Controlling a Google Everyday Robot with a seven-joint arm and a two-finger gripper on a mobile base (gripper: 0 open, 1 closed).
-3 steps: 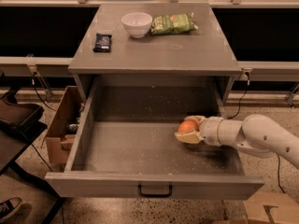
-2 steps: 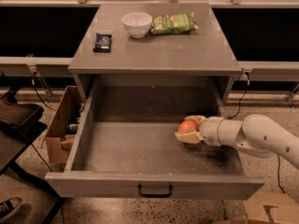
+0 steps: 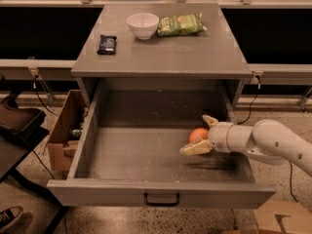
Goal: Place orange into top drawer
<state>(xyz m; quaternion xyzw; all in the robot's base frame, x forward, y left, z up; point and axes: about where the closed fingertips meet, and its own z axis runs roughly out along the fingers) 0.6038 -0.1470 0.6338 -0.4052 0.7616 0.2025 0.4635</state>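
Observation:
The top drawer [image 3: 146,155] is pulled wide open, with a speckled grey floor and a dark bar handle [image 3: 161,199] on its front. The orange [image 3: 197,134] rests on the drawer floor at the right side. My gripper [image 3: 201,135] reaches in over the drawer's right wall on a white arm. It is open, with one finger behind the orange and one in front of it. There is a small gap between the fingers [image 3: 195,149] and the fruit.
On the cabinet top [image 3: 161,48] are a white bowl [image 3: 142,25], a green snack bag [image 3: 180,25] and a dark packet [image 3: 107,44]. A cardboard box [image 3: 66,130] stands left of the drawer. A dark chair [image 3: 19,126] is at far left.
The fingers have spread apart from the orange. The orange and the arm stay in about the same place.

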